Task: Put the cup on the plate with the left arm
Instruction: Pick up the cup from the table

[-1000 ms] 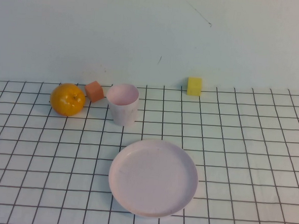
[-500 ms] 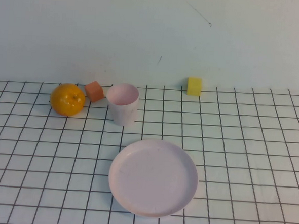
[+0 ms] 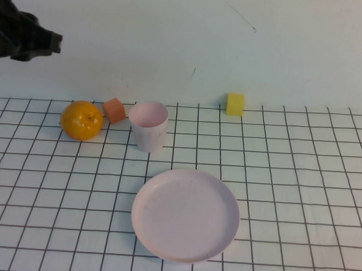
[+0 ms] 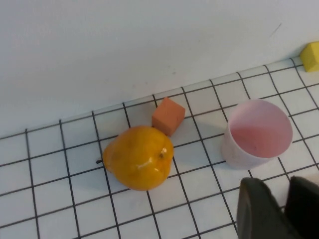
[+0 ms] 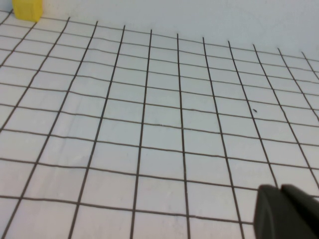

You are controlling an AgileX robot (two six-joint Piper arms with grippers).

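The pale pink cup (image 3: 148, 126) stands upright and empty on the grid cloth, behind the round pink plate (image 3: 185, 214). The cup also shows in the left wrist view (image 4: 257, 133). My left gripper (image 3: 50, 41) hangs high at the far left, above and left of the orange, well away from the cup. In its wrist view the left gripper (image 4: 284, 186) is slightly open and empty, with the cup just beyond its tips. My right gripper (image 5: 280, 189) is shut and empty over bare cloth; it is out of the high view.
An orange fruit (image 3: 82, 120) and a small orange-red cube (image 3: 114, 110) sit left of the cup. A yellow cube (image 3: 235, 104) sits by the back wall at the right, also in the right wrist view (image 5: 27, 10).
My left arm has come into the high view at the upper left. The cup, plate and other objects have not moved.
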